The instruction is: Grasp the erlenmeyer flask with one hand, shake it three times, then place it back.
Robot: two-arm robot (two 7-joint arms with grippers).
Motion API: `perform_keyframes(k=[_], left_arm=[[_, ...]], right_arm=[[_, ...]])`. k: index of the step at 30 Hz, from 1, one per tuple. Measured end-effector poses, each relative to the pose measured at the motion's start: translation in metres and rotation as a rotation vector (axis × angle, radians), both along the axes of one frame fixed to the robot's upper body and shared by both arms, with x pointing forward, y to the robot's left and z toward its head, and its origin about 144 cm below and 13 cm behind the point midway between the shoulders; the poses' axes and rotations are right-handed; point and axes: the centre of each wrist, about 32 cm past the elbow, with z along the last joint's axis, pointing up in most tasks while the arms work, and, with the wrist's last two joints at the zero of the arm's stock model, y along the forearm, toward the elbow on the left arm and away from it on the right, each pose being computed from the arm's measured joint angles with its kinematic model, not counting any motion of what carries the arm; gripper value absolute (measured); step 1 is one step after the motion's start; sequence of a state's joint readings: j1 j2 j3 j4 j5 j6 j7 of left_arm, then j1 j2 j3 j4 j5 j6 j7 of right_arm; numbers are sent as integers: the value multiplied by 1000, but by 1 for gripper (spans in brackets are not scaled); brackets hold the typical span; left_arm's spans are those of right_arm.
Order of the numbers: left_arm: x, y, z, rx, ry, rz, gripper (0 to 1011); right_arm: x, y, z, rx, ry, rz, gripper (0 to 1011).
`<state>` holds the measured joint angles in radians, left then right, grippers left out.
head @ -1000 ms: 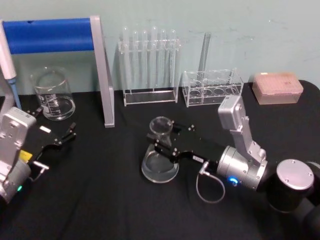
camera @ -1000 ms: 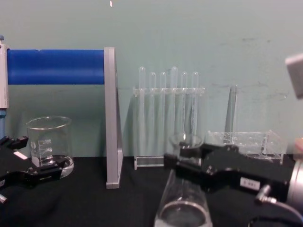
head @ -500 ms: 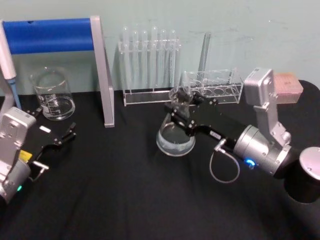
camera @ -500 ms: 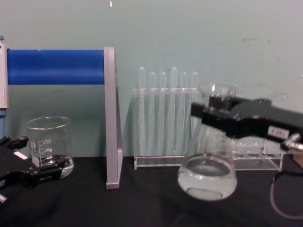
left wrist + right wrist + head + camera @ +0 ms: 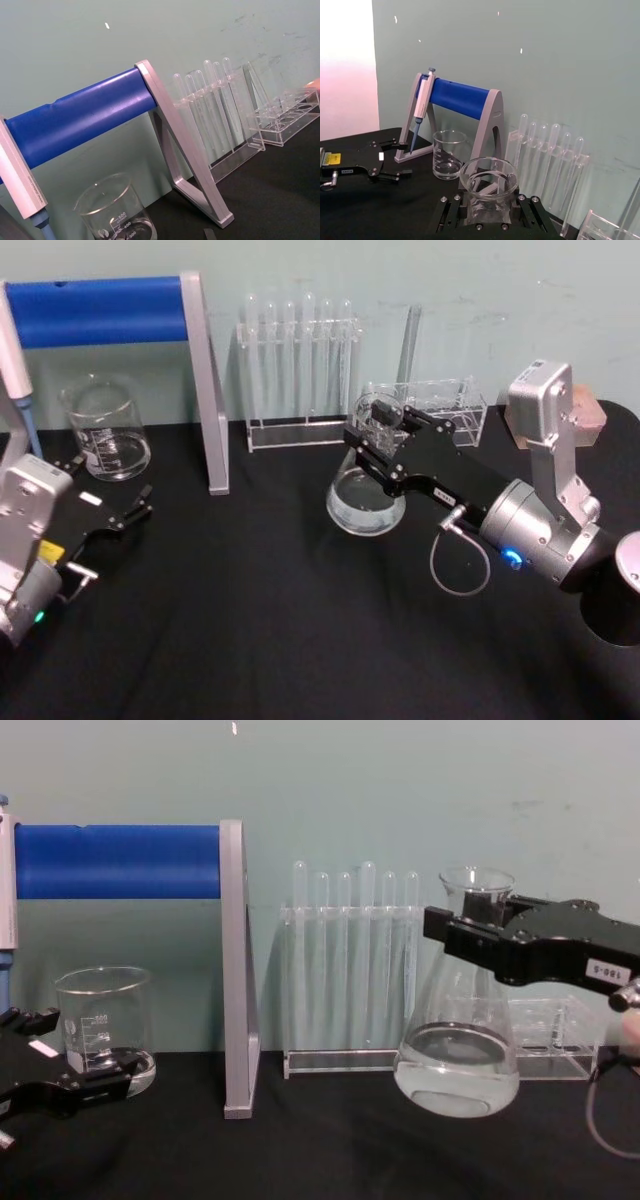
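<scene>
Above the table (image 5: 250, 640), we are squeezing the upright erlenmeyer flask (image 5: 457, 1060) by its neck with our right gripper (image 5: 378, 440); our left gripper (image 5: 110, 488) is lying open, far off.

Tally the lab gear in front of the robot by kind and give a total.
Flask: 1
Beaker: 1
Tubes: 7
Racks: 2 (tall rack, low rack)
Pipette: 1
Pipette stand: 1
Pink box: 1
Total: 14
</scene>
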<state>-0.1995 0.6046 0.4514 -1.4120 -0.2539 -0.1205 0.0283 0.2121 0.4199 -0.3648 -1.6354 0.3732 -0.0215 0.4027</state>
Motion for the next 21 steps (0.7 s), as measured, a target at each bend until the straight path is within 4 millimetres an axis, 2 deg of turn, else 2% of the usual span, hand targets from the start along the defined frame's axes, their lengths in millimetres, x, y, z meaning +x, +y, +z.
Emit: perform_keyframes(k=[14,21], left_arm=[[0,0,0,0,0,0,1001],[0,0,0,0,0,0,1001]], right_arm=[[1,1,-3,-6,13,-5,449],[1,15,-8,-18,43,54,449]])
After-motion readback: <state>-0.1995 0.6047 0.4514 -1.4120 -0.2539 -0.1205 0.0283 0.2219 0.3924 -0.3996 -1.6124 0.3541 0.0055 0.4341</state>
